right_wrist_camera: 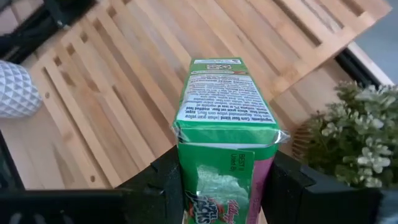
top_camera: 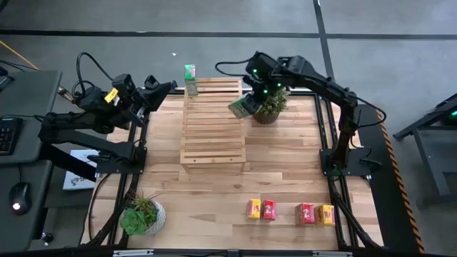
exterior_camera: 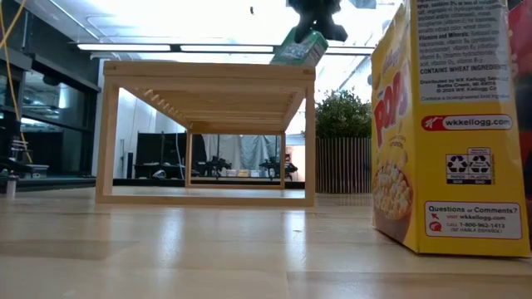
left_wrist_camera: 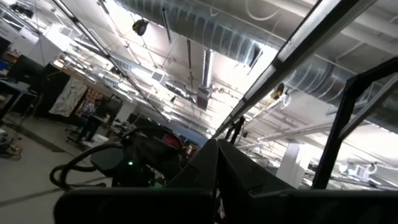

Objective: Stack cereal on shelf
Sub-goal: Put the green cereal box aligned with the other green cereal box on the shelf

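Holding a green cereal box [top_camera: 241, 106] between its fingers, the right gripper [top_camera: 250, 100] sits in the upper centre of the high view, just off the right edge of the shelf [top_camera: 212, 121] and beside a potted plant [top_camera: 270, 107]. In the right wrist view the box [right_wrist_camera: 225, 124] is pinched on its two side faces, its long axis pointing away from the fingers over the slats [right_wrist_camera: 124, 93]. The low view shows it tilted, just above the shelf's right top corner [exterior_camera: 303, 71].

The shelf lies to the picture's left of the held box; the coming move is judged a short leftward shift, then levelling. A second green box [top_camera: 190, 79] stands upright at the shelf's upper left corner; the slats between are bare. The plant crowds the right side.

The left gripper [top_camera: 161, 89], fingers pressed together and empty, waits left of the shelf. Four red and yellow boxes [top_camera: 291, 211] line the lower right of the high view.
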Controlling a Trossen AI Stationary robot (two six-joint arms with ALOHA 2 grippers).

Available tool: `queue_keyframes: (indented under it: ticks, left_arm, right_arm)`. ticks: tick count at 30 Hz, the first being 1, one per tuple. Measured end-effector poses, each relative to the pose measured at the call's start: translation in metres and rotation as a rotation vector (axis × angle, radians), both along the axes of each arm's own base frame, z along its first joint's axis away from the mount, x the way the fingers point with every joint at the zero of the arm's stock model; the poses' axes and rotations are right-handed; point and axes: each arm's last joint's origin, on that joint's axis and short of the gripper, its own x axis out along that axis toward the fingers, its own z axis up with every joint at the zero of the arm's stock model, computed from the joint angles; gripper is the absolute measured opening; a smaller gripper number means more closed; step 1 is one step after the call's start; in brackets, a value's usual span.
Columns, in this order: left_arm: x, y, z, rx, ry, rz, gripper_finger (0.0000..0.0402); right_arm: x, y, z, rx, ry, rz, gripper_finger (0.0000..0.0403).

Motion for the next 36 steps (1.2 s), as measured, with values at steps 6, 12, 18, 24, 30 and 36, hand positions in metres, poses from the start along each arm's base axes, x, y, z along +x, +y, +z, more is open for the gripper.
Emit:
queue_keyframes:
  ticks: [6, 12, 18, 24, 30, 36]
  left_arm:
    - [0.000, 0.000, 0.000, 0.016, 0.002, 0.004, 0.0000]
    - [0.000, 0.000, 0.000, 0.016, 0.003, 0.004, 0.0000]
    - [0.000, 0.000, 0.000, 0.017, 0.004, 0.005, 0.0000]
    - [0.000, 0.000, 0.000, 0.017, 0.004, 0.005, 0.0000]
    - [0.000, 0.000, 0.000, 0.017, 0.004, 0.006, 0.0000]
    - [0.000, 0.000, 0.000, 0.019, 0.004, 0.006, 0.0000]
  right_arm:
    - [0.005, -0.001, -0.004, -0.007, -0.015, 0.002, 0.0151]
    - [0.008, -0.001, -0.004, -0.027, -0.025, 0.029, 0.0151]
    - [0.019, -0.001, -0.015, -0.034, -0.001, 0.068, 0.0151]
    - [0.023, -0.003, -0.018, -0.046, -0.001, 0.088, 0.0165]
    - [0.027, -0.004, -0.017, -0.063, -0.038, 0.089, 0.0205]
    - [0.032, -0.005, -0.014, -0.085, -0.094, 0.085, 0.0242]
